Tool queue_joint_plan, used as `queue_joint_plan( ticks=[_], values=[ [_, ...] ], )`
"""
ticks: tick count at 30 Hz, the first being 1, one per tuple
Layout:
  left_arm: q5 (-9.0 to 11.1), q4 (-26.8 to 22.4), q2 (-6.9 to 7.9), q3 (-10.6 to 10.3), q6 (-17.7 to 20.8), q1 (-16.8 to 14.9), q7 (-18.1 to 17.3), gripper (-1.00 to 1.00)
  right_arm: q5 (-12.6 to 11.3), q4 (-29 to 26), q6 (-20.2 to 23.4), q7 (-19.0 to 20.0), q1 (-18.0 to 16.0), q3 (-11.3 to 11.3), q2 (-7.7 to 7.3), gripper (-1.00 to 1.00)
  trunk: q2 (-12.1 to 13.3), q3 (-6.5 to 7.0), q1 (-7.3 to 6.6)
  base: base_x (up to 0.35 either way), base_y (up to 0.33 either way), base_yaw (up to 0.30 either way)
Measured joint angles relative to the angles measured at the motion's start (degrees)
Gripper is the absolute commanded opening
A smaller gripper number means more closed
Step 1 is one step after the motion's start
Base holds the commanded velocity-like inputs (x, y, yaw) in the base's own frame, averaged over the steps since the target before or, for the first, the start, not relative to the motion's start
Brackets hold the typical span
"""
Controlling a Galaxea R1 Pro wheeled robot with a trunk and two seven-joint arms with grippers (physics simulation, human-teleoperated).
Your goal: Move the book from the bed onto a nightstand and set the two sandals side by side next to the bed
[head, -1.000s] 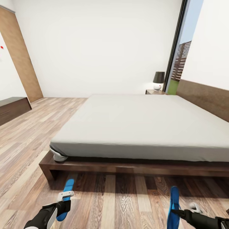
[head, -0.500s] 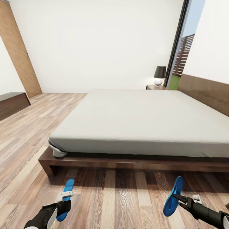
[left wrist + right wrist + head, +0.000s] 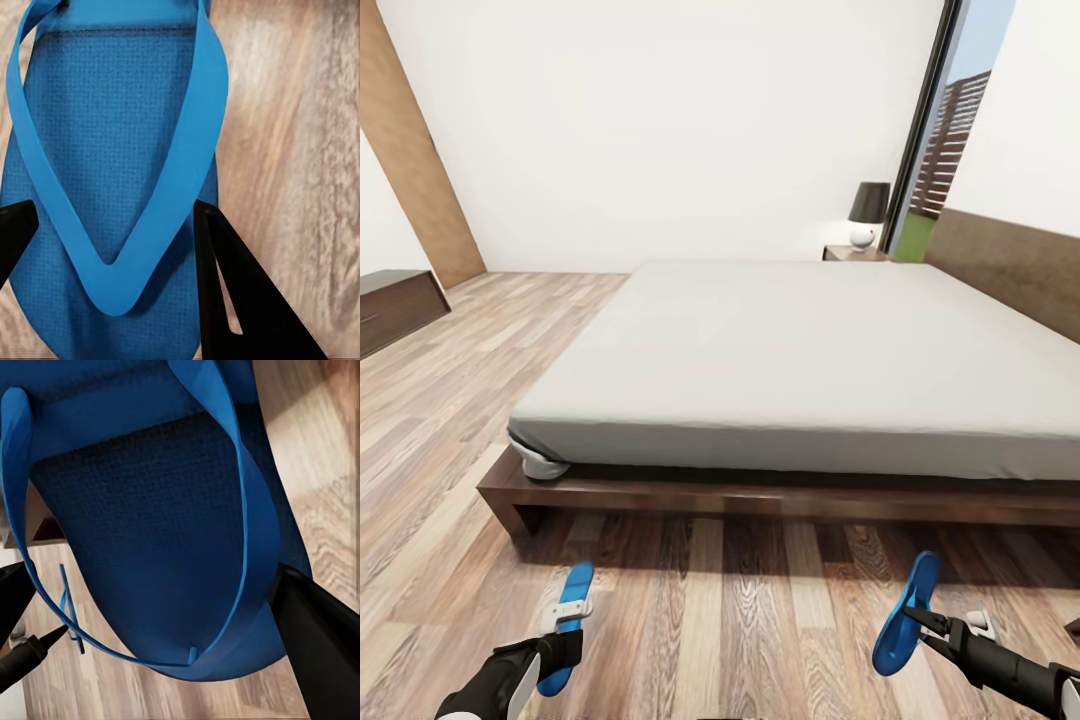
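The bed [image 3: 800, 350], with an off-white mattress on a dark wooden frame, spans the middle of the head view. Low over the plank floor in front of its near side, my left gripper [image 3: 560, 648] is shut on one blue sandal [image 3: 568, 612]. My right gripper [image 3: 922, 625] is shut on the other blue sandal [image 3: 905, 615], which is tilted up on its edge. In the left wrist view the black fingers [image 3: 225, 300] flank the left-hand sandal [image 3: 112, 150]. The right wrist view shows the right-hand sandal's sole and strap [image 3: 150, 510] close up. A nightstand [image 3: 855, 253] stands at the bed's far corner. The book is out of view.
A black-shaded lamp [image 3: 868, 213] sits on the nightstand beside the tall window [image 3: 950, 140]. The brown headboard [image 3: 1010, 265] runs along the right wall. A low dark dresser [image 3: 395, 305] stands at the far left. Open plank floor [image 3: 740, 620] lies between the two sandals.
The whole view has shifted, so the camera has moved. My right gripper has lifted its sandal and tilted it to the right. The left gripper and its sandal keep their place.
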Motion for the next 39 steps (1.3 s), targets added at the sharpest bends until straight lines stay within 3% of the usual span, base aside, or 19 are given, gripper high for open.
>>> queue_joint_plan(
  ticks=[39],
  values=[
    [0.0, -0.06, 0.09, 0.0, 0.18, 0.0, -0.01, -1.0, 0.04, -0.02, -0.03, -0.01, 0.01, 0.02, 0.07, -1.0, -0.53, -8.65, 1.0, 0.0, 0.0, 0.0]
  ],
)
